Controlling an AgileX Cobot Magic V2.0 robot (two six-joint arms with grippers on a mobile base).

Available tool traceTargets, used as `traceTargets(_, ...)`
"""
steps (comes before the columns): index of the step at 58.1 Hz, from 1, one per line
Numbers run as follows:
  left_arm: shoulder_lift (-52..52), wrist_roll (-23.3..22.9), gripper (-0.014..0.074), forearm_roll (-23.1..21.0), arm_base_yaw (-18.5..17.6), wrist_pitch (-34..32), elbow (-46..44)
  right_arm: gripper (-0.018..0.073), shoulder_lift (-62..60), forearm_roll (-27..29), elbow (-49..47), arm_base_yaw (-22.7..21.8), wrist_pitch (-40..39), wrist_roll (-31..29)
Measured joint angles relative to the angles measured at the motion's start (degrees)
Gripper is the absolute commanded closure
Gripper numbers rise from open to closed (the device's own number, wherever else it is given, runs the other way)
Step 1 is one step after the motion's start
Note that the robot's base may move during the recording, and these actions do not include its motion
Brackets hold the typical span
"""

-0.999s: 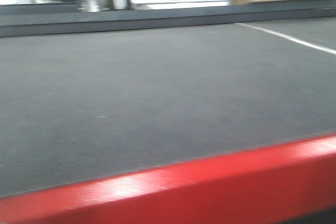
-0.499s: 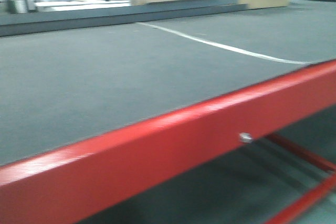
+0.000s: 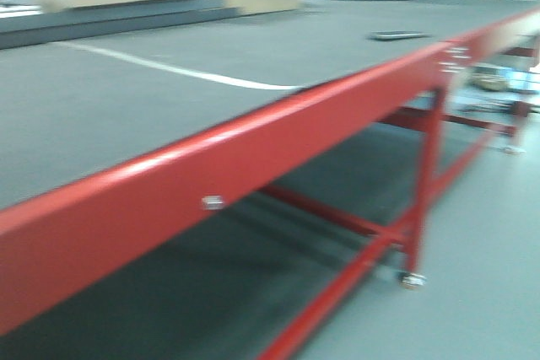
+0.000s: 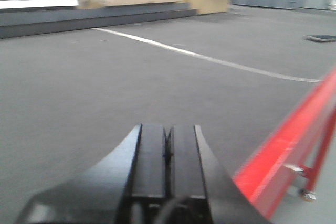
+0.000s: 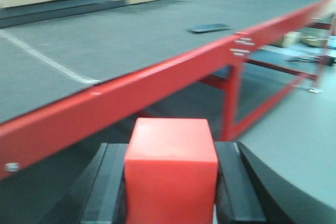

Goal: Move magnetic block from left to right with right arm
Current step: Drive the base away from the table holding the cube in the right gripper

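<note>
The magnetic block [image 5: 170, 174], a plain bright-red cube, is clamped between the two black fingers [image 5: 107, 182] of the right gripper [image 5: 170, 148]. One finger presses on each side of it, and its top face stands a little above them. In the right wrist view the block is on the near side of the red rail [image 5: 105, 108] of the table, not over the grey table top [image 5: 131, 35] that lies behind this rail. Beyond the rail, far along the top, lies a dark flat object [image 5: 210, 27], too blurred to name. A white line [image 3: 169, 66] crosses the top and ends at the rail. Under the rail a red table leg [image 3: 426, 174] goes down to the floor. The left gripper [image 4: 168, 140] is on the table side of the rail, over the grey top, with its two fingers pressed together and nothing between them.
</note>
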Motion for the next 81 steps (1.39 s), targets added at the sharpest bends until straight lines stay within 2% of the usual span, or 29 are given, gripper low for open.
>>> traceTargets(81, 0.0, 0.0, 0.0713, 0.0, 0.0, 0.0, 0.0, 0.0179, 0.0, 0.0, 0.0, 0.0, 0.0, 0.0)
